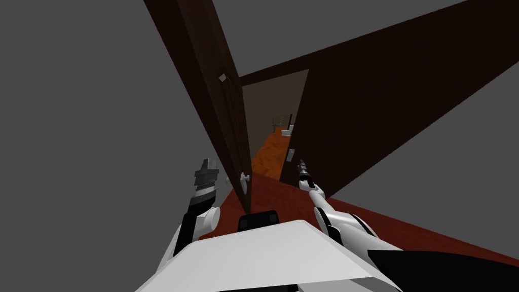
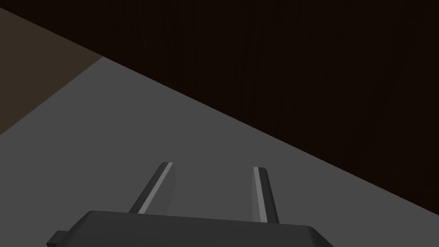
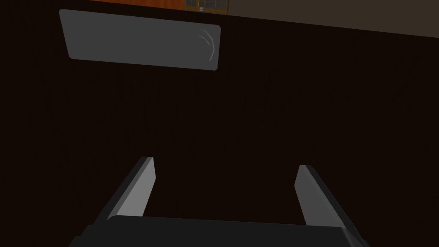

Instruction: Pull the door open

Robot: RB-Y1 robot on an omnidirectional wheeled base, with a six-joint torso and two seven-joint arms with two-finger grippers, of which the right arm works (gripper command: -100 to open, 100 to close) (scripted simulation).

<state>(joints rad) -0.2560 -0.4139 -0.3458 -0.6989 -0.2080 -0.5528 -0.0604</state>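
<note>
The dark brown door (image 1: 213,76) stands ajar, its edge turned toward me, with a pale handle (image 1: 245,178) low on that edge. My left gripper (image 1: 207,166) hangs open to the left of the door, beside the grey wall; its wrist view has the open left gripper (image 2: 213,166) over grey wall and a dark brown surface. My right gripper (image 1: 302,163) is open at the dark brown frame (image 1: 385,101), just below a small grey plate (image 1: 290,154). Ahead of the open right gripper (image 3: 225,163) lies that grey plate (image 3: 141,40), with nothing between the fingers.
Through the gap between door and frame runs an orange wooden floor (image 1: 268,152) with small pale objects (image 1: 287,133) far off. Red-brown floor (image 1: 284,197) lies under me. A grey wall closes in on the left and a dark brown one on the right.
</note>
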